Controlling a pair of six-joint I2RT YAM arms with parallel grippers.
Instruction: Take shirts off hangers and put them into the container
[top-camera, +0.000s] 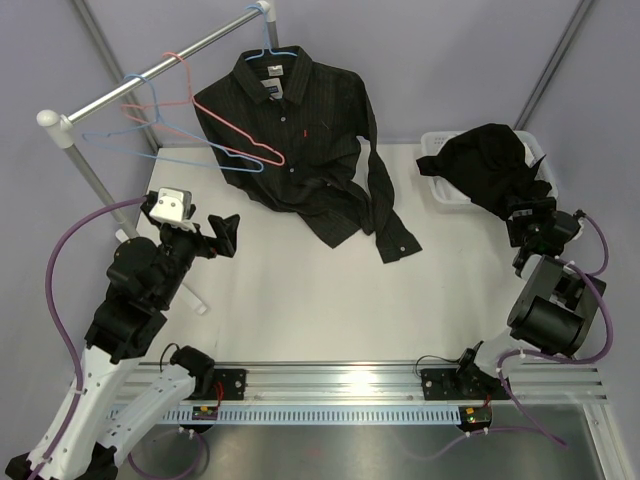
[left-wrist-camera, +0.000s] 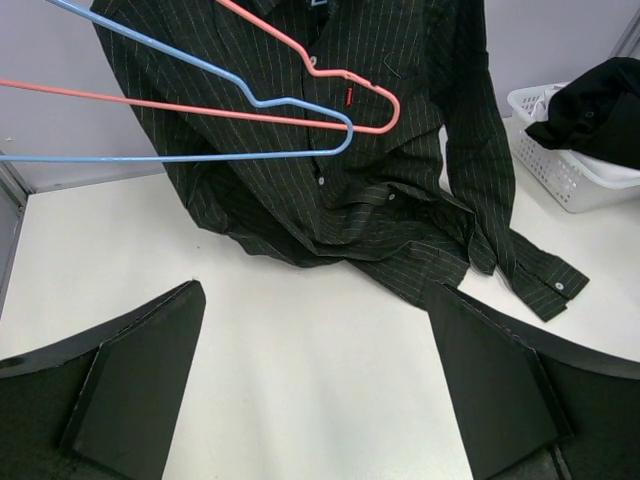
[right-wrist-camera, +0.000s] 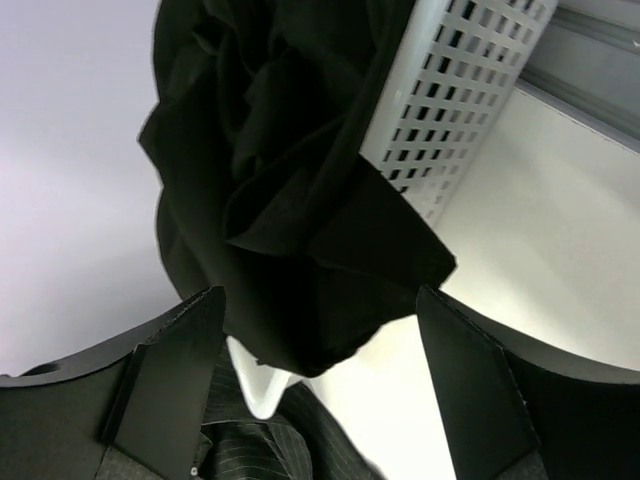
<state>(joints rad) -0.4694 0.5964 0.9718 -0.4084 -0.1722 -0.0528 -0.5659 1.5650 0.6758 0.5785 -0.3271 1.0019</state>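
Step in hand: stowing shirt no. 2. The plain black shirt (top-camera: 485, 165) is heaped on the basket (right-wrist-camera: 455, 100) at the counter's (top-camera: 300, 300) far right, spilling over the near rim, not tucked in. Right tool (right-wrist-camera: 320, 300) sits right under that overhang with jaws spread. A fold hangs down between them but I see no pinch, so I call it released. Left tool (left-wrist-camera: 310, 300) hovers over bare counter, wide apart and empty, facing the pinstriped shirt (top-camera: 300, 140). That one hangs on a blue hanger (top-camera: 272, 52) at the rail's (top-camera: 150, 85) right end, hem and one sleeve trailing on the counter.

Next, imo: right arm nips the loose fold and stuffs it inside the rim. Then left arm goes for the pinstriped one. It needs a collar or shoulder grip, w/ the pull angled so the wire slips out of the neck.

Count: 3 shirts seen, two black; a white one in the basket, under the plain black one. 3 hangers: pink hanger (left-wrist-camera: 200, 108) and a blue one (left-wrist-camera: 150, 157) bare, the third loaded. 1 basket, 1 rail.
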